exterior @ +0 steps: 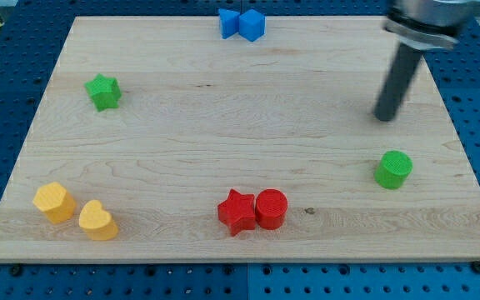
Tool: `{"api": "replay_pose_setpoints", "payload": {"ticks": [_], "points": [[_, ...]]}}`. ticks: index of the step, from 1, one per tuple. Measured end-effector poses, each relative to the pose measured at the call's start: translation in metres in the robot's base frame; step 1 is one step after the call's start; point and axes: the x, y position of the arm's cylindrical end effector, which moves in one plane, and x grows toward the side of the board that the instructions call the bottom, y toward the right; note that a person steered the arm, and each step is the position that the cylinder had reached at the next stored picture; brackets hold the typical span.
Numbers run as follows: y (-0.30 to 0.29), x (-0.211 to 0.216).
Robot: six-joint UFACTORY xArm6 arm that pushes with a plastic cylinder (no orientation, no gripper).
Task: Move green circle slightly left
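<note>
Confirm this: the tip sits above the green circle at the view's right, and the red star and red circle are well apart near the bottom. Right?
Not quite. In the camera view the red star and red circle touch. My tip is indeed above the green circle.

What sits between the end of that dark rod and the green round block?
Nothing: in the camera view only bare wood separates my tip from the green circle, which lies just below it.

- You are seeing my rod (pixel 397 79) leaning in from the view's top right — dark, nearly upright.
- My tip (pixel 383 117) is moving over the board, touching nothing.
</note>
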Motion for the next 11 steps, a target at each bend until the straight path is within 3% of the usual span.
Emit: {"api": "replay_pose_setpoints", "payload": {"ticks": [2, 5, 7, 11], "points": [[0.031, 0.104], [-0.023, 0.093], [-0.029, 0.053], [-0.034, 0.074]]}}
